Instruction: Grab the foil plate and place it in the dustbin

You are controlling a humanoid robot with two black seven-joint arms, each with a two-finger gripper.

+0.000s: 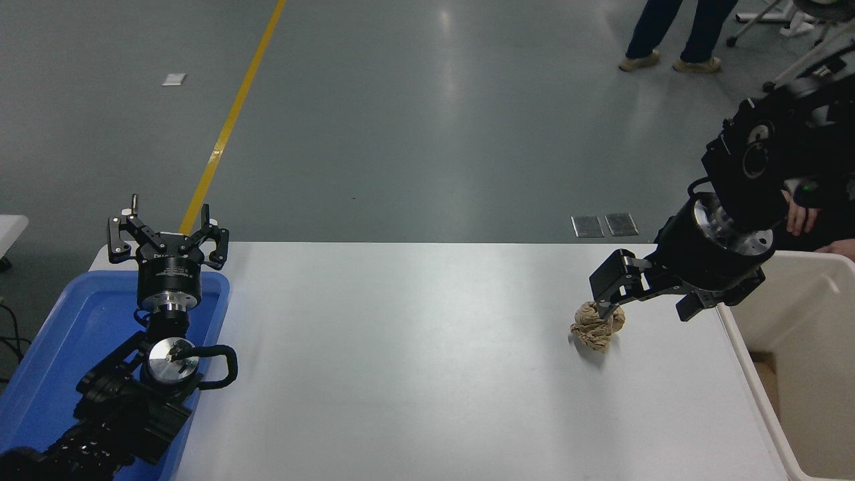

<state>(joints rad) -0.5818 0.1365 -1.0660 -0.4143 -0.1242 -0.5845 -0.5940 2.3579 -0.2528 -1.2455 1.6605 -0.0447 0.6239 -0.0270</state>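
Note:
The foil plate does not show anywhere in the head view. The cream dustbin stands against the table's right edge, and only part of its inside is in view. My right gripper is open and hangs over the table just left of the bin. Its left finger overlaps a crumpled brown paper ball in the view; whether it touches the ball I cannot tell. My left gripper is open and parked at the lower left.
A blue tray lies under the left arm at the table's left end. A person's hand is behind the dustbin, and another person's legs stand at the top right. Two small metal plates lie on the floor past the table.

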